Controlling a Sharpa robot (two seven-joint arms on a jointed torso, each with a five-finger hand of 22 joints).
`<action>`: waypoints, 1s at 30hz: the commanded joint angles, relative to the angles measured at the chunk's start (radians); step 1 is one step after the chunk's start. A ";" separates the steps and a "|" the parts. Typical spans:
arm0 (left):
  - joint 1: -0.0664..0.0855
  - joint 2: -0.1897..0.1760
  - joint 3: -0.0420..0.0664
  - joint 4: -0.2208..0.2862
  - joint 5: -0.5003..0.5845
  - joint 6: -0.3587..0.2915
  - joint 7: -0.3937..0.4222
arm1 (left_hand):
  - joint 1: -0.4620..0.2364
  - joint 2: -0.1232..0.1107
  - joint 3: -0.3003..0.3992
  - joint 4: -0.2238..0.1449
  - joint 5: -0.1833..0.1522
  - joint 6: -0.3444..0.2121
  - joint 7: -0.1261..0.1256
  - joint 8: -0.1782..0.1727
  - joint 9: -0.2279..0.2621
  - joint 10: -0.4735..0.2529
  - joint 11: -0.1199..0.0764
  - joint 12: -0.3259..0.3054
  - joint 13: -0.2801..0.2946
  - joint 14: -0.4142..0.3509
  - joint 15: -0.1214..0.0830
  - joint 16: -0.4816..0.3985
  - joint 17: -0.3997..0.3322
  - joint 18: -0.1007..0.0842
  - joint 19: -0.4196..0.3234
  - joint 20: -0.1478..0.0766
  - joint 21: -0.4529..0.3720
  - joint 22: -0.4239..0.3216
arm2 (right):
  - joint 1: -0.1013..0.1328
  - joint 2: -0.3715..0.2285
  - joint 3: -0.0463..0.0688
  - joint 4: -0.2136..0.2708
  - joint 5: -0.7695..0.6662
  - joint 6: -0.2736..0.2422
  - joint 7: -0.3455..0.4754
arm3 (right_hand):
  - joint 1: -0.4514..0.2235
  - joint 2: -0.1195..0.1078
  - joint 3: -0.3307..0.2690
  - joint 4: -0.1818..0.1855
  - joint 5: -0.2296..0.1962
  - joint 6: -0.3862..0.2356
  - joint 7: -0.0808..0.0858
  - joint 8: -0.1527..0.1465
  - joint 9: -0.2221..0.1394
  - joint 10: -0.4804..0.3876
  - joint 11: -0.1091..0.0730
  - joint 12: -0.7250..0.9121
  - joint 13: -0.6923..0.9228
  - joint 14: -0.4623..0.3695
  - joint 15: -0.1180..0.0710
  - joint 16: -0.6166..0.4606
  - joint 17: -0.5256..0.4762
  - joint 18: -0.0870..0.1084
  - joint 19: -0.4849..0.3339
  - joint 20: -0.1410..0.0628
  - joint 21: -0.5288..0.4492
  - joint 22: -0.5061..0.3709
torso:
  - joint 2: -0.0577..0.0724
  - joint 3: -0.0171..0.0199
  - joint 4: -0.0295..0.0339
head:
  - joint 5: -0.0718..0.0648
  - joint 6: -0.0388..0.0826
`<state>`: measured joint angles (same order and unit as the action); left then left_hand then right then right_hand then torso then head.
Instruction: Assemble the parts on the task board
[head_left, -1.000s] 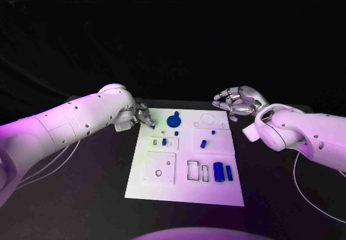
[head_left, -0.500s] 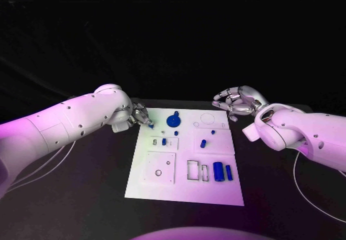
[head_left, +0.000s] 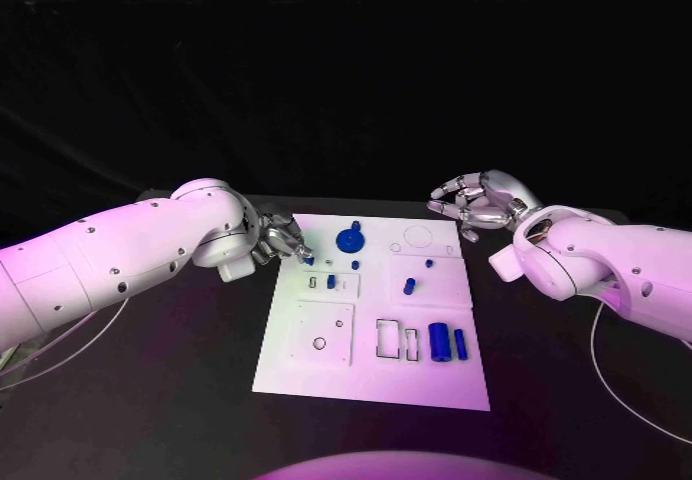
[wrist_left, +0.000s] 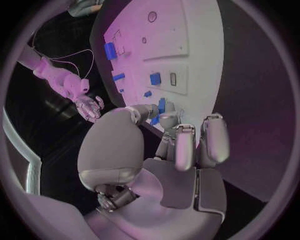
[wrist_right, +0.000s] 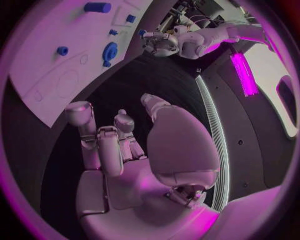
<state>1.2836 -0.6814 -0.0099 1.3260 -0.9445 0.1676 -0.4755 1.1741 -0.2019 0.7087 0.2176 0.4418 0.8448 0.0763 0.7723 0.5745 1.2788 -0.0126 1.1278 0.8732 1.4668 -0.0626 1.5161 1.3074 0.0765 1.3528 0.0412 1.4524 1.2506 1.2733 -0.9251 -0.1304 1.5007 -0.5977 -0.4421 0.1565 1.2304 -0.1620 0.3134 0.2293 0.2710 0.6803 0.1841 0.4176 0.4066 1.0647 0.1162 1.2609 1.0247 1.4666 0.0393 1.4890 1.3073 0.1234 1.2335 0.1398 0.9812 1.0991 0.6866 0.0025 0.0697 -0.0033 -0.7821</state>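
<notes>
The white task board (head_left: 433, 385) lies in the middle of the black table. On it are a round blue part (head_left: 349, 240), several small blue pegs such as one (head_left: 408, 288) near the middle, and a thick blue cylinder (head_left: 437, 343) beside a thinner one (head_left: 460, 344). My left hand (head_left: 278, 240) hovers at the board's far left corner and pinches a small blue part (wrist_left: 160, 106) between thumb and finger, just above the board (wrist_left: 187, 30). My right hand (head_left: 476, 205) hangs past the board's far right corner, its fingers loosely bent and holding nothing (wrist_right: 125, 150).
Empty rectangular cut-outs (head_left: 392, 340) sit left of the cylinders, and a square plate with a ring hole (head_left: 320, 335) lies at the near left. Black table surrounds the board on all sides. Cables trail off both arms near the table's edges.
My left arm has swung its elbow inward and the hand with the small blue part has risen slightly away from the board. The right hand has stayed put.
</notes>
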 joint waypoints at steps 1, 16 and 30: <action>-0.012 -0.014 0.000 0.035 -0.021 -0.065 0.013 | -0.009 0.001 0.197 -0.192 0.009 0.009 -0.009 0.005 0.026 0.008 0.000 0.005 0.001 0.071 -0.009 0.004 0.119 -0.005 0.008 -0.001 0.005 0.004 | -0.001 -0.001 0.000 0.001 -0.005 0.015 0.000 | -0.006 0.006 0.002 0.006 0.007 -0.005 0.011 0.006 -0.002 -0.003 -0.003 0.005 -0.001 0.017 -0.002 -0.005 0.004 0.010 -0.004 -0.001 -0.003 -0.001 | -0.001 -0.0001 0.0019 | 0.004 -0.001; -0.047 -0.025 -0.004 0.086 -0.123 -0.063 -0.006 | -0.027 -0.006 0.202 -0.206 0.044 0.018 -0.014 0.016 0.026 0.027 -0.005 0.022 0.020 0.077 -0.013 0.014 0.143 -0.010 0.023 -0.007 0.015 0.027 | -0.003 -0.002 -0.001 0.002 -0.005 0.013 0.002 | -0.007 0.006 0.001 0.008 0.008 -0.005 0.011 0.008 -0.002 -0.003 -0.004 0.005 -0.002 0.016 -0.002 -0.006 0.003 0.011 -0.005 -0.001 -0.006 -0.003 | 0.002 -0.0007 -0.0031 | 0.014 0.000; -0.058 -0.006 -0.008 0.077 -0.174 -0.035 -0.034 | -0.030 -0.007 0.202 -0.207 0.048 0.019 -0.015 0.018 0.027 0.028 -0.006 0.021 0.016 0.077 -0.014 0.014 0.144 -0.010 0.022 -0.007 0.015 0.026 | -0.003 -0.003 -0.001 0.003 -0.005 0.011 0.004 | -0.006 0.006 0.000 0.009 0.008 -0.006 0.011 0.008 -0.002 -0.005 -0.004 0.004 -0.004 0.016 -0.002 -0.006 0.002 0.011 -0.006 -0.001 -0.009 -0.005 | 0.002 0.0005 -0.0026 | 0.013 -0.006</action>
<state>1.2268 -0.6896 -0.0182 1.4028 -1.0883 0.1132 -0.4953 1.1440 -0.2163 0.7258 0.2000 0.4836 0.8469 0.0748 0.7856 0.5994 1.3014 -0.0177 1.1469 0.8908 1.4670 -0.0697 1.5259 1.3073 0.0764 1.3670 0.0341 1.4648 1.2772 1.2705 -0.9281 -0.1313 1.5021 -0.5978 -0.4419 0.1563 1.2304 -0.1620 0.3134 0.2348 0.2752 0.6803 0.1841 0.4216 0.4055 1.0647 0.1162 1.2609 1.0211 1.4666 0.0394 1.4890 1.3073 0.1234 1.2336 0.1398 0.9756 1.0953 0.6889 0.0029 0.0660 0.0113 -0.7867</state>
